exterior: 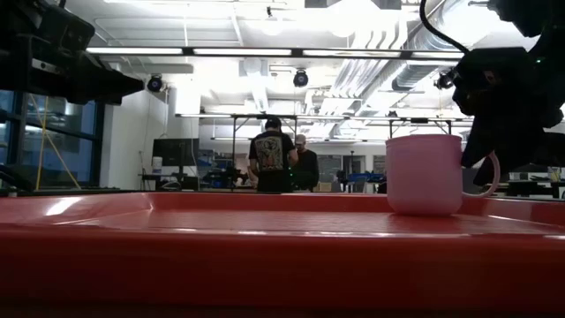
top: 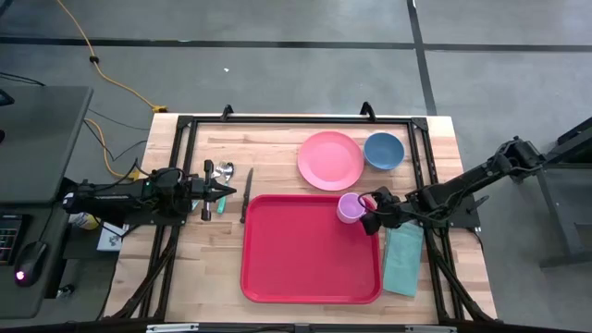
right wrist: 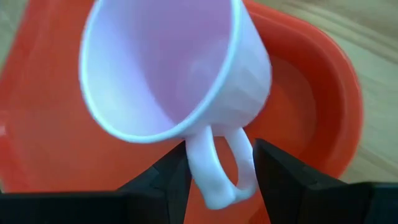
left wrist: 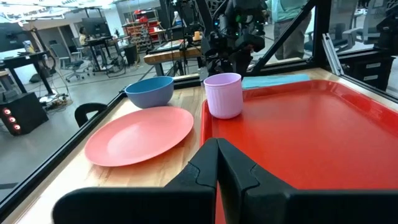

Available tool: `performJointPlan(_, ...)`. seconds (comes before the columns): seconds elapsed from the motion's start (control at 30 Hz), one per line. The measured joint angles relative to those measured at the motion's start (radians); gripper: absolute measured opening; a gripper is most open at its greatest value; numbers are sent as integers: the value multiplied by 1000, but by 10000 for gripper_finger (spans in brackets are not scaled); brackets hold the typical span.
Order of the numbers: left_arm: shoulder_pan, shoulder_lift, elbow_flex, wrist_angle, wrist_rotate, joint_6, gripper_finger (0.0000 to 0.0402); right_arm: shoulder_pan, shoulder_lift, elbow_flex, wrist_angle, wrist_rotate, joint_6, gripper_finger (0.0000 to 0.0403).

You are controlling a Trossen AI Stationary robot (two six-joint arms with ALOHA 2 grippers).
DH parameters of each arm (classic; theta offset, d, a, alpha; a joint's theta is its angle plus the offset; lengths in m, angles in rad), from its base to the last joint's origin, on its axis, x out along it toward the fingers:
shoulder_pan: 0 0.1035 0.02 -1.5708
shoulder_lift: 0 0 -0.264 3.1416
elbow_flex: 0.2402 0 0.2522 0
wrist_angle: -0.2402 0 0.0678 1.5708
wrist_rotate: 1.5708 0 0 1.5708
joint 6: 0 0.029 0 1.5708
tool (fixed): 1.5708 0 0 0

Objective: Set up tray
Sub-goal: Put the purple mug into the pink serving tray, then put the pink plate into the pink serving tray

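Observation:
The red tray lies in the middle of the table. A pale purple mug stands upright on the tray's far right corner, its base on the tray floor. My right gripper is just to the right of the mug, part open around its handle. My left gripper is shut and hovers over the wood left of the tray, holding nothing; in its wrist view the fingers point across the tray toward the mug. My right gripper has the mug's handle loop between its two part-open fingers, coming from the table's right side and slanting down. One finger is on each side of the loop. The mug stands upright with its base on the tray.
A round pink plate and a blue bowl sit on the wood beyond the tray's far edge. A teal napkin lies right of the tray. Cutlery and a knife lie left of it, under my left gripper.

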Motion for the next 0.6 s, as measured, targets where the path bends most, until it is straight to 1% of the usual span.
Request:
performJointPlan(0.33, 0, 0, 0, -1, 0, 0, 37, -16, -7, 0, -11, -19, -11, 150)
performJointPlan(0.6, 0, 0, 0, -1, -1, 0, 37, -16, -93, 0, -53, -14, -18, 150)
